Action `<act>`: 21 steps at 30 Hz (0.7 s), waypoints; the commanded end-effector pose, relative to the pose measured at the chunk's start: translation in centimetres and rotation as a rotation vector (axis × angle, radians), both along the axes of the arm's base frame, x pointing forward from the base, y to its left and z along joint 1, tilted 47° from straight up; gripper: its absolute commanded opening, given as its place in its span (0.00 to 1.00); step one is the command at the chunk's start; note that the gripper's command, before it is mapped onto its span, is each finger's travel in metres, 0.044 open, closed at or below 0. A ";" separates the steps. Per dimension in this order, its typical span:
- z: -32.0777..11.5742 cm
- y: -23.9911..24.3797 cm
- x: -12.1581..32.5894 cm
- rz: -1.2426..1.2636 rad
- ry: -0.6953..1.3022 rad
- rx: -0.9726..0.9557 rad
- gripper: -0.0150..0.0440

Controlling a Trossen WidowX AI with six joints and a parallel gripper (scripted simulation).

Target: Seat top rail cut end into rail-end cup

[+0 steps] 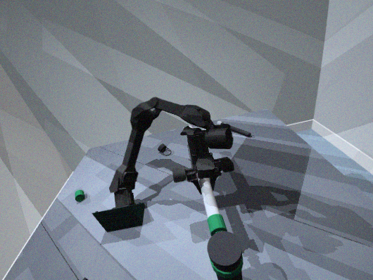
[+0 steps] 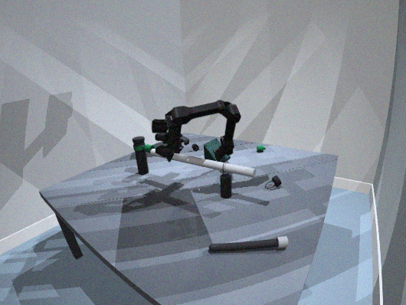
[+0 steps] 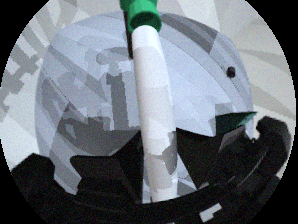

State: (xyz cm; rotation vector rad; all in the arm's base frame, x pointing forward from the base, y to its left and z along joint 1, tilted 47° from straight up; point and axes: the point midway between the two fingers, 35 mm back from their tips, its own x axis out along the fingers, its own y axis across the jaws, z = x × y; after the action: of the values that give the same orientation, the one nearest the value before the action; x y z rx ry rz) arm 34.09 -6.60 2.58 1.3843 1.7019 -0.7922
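My gripper is shut on the white rail near its cup end. The rail slopes down from there, through the thin loop on the short dark post. The green rail-end cup faces the rail. In the wrist view the rail's end shows at the cup's mouth, over its lower rim; any depth inside is unclear. The green band sits high on the big post, just under its dark cap.
A dark tube with a white end lies nearer the exterior camera. A black loop cap and a green fitting lie on the table. The arm's dark green base plate stands beside the rail.
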 end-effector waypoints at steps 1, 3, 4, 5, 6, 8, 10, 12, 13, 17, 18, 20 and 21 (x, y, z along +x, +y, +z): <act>0.1 -0.2 0.0 -0.006 -0.004 -0.002 0.25; 0.1 -0.2 0.0 -0.006 -0.004 -0.002 0.25; 0.2 -0.2 0.0 -0.006 -0.004 -0.002 0.25; 0.2 -0.2 0.0 -0.006 -0.004 -0.002 0.25; 0.2 -0.3 0.0 -0.006 -0.004 -0.003 0.25; 0.2 -0.3 0.0 -0.006 -0.005 -0.004 0.25; 0.2 -0.3 0.0 -0.006 -0.005 -0.005 0.25; 0.2 -0.4 0.0 -0.006 -0.005 -0.006 0.25; 0.2 -0.4 0.0 -0.006 -0.005 -0.006 0.25; 0.2 -0.5 0.0 -0.006 -0.005 -0.008 0.25; 0.2 -0.5 0.1 -0.006 -0.006 -0.008 0.25; 0.2 -0.6 0.1 -0.006 -0.006 -0.009 0.25; 0.2 -0.6 0.1 -0.006 -0.006 -0.009 0.25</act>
State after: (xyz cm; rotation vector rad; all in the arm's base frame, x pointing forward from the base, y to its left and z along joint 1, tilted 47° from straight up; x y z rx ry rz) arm 34.04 -6.62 2.59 1.3834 1.7037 -0.7950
